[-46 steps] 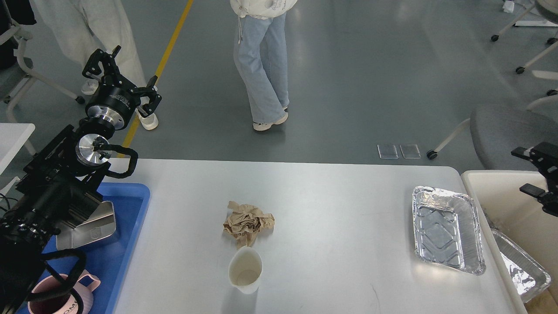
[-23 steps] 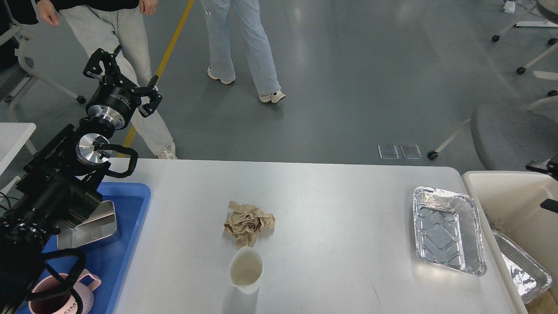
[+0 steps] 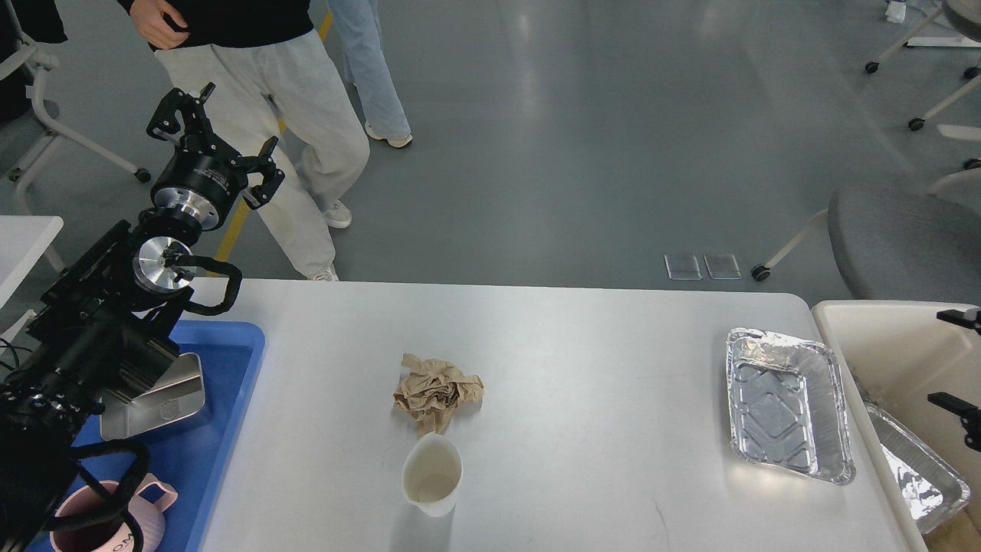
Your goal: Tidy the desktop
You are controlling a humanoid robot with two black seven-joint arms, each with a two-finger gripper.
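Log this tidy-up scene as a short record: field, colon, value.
desktop: white, holds three loose items
crumpled paper: brown, centre, just beyond the cup
cup: white, upright, looks empty
foil tray: empty, right side, beside the bin
bin: cream, another foil tray inside
blue tray: left, holds metal container and pink mug
left gripper: raised, jaws open, empty
right gripper: mostly cut off at right edge

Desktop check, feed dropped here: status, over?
Left gripper open, raised, empty. Right gripper at frame edge, open. Desktop uncleared: crumpled paper, cup, foil tray.
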